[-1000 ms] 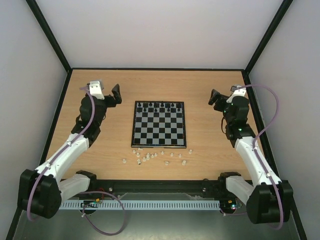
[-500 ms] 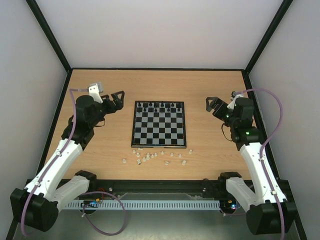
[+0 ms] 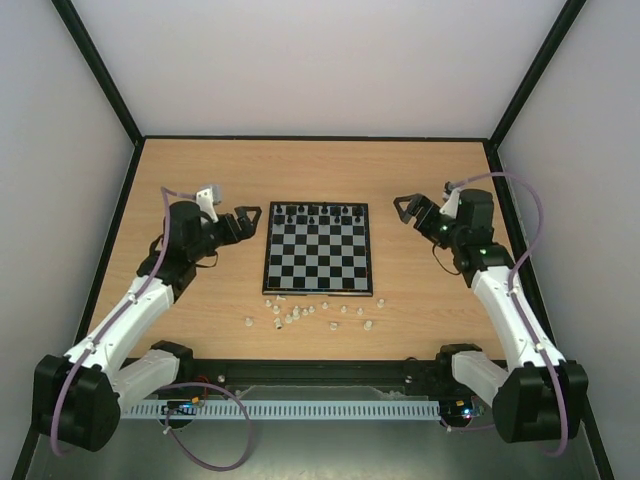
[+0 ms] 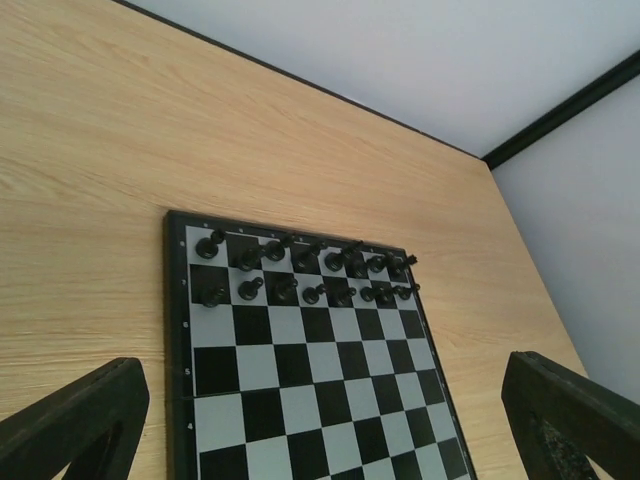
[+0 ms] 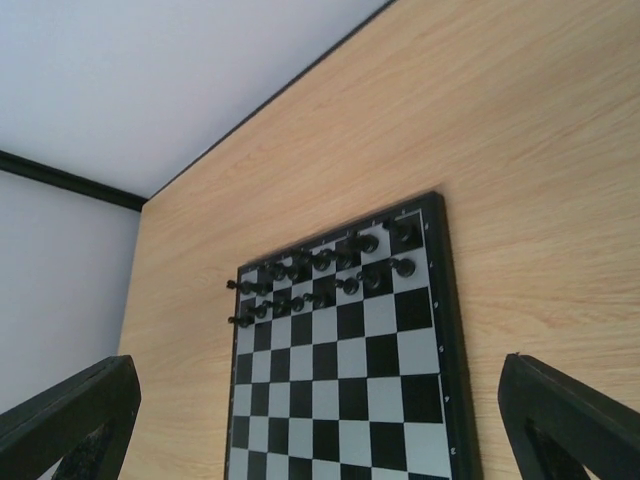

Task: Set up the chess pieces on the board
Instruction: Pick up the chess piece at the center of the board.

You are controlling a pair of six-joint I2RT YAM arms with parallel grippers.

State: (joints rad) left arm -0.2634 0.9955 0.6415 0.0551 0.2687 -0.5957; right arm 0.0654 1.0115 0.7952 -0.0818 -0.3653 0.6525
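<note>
The board [image 3: 318,262] lies in the middle of the table, with black pieces [image 3: 318,212] lined up on its two far rows. The cream-white chess pieces [image 3: 300,313] lie scattered on the wood just in front of the board's near edge; none stands on the board. My left gripper [image 3: 252,220] hovers open just off the board's far left corner. My right gripper [image 3: 401,210] hovers open off its far right corner. Both wrist views look across the board [image 4: 176,350] [image 5: 456,350] between empty fingers [image 4: 75,420] [image 5: 570,415]; the white pieces are out of those views.
Black frame rails [image 3: 310,138] and white walls close in the table on the far, left and right sides. Bare wood [image 3: 200,290] lies either side of the board. The arm bases and a cable rail [image 3: 300,408] sit at the near edge.
Both arms have swung inward, bringing the grippers from the table's outer sides to just beside the board's far corners. Both grippers stayed open. The pieces have not moved.
</note>
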